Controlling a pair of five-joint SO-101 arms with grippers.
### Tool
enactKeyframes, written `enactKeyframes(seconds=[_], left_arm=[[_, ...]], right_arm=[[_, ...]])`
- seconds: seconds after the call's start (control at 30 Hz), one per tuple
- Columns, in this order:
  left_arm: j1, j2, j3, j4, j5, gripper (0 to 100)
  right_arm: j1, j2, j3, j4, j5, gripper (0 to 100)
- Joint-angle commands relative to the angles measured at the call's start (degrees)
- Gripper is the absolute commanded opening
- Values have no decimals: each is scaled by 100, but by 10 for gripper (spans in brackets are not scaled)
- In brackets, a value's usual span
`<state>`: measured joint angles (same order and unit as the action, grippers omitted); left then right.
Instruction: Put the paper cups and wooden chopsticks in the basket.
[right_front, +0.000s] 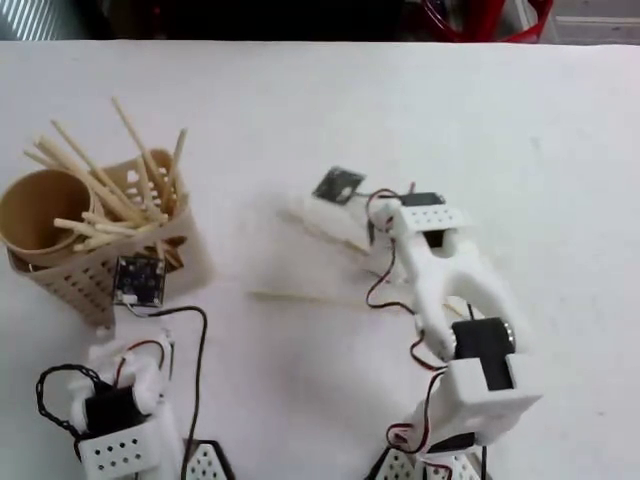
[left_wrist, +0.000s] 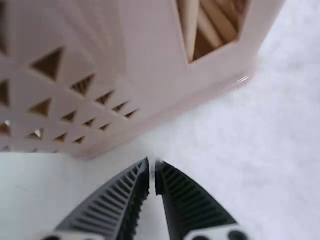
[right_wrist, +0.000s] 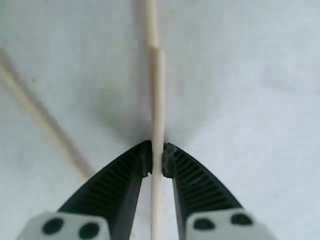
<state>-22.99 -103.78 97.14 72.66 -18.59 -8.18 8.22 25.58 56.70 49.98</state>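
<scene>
Your right tool (right_wrist: 157, 162) clamps one chopstick (right_wrist: 157, 90); a second chopstick (right_wrist: 40, 125) lies nearby on open bench (right_front: 500, 120). Your left tool (left_wrist: 152, 167), pinched together, faces the basket (left_wrist: 125, 75) holding one cup (right_front: 40, 210).

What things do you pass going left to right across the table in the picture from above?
basket → chopsticks lying on the table → right arm
</scene>
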Motion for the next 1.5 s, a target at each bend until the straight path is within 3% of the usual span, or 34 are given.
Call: enactKeyframes(seconds=[0.0,0.3,0.53,0.73,0.97,1.23,1.47], left_arm=[[13,48,-9,9,-62,49],[13,48,-9,9,-62,49],[13,48,-9,0,-62,49],[13,48,-9,0,-62,49],[13,48,-9,0,-62,49],[13,48,-9,0,-62,49],[13,48,-9,0,-62,49]], right_arm=[[347,-804,-360,391,-800,17],[382,-3758,-879,1305,-2549,17],[-1068,-5051,-2092,1473,-3622,16],[-2334,-4356,-3516,690,-4492,16],[-3196,-2853,-4791,-365,-4677,16],[-3468,-1051,-6769,-708,-4677,16],[-3626,-110,-8659,-268,-4677,16]])
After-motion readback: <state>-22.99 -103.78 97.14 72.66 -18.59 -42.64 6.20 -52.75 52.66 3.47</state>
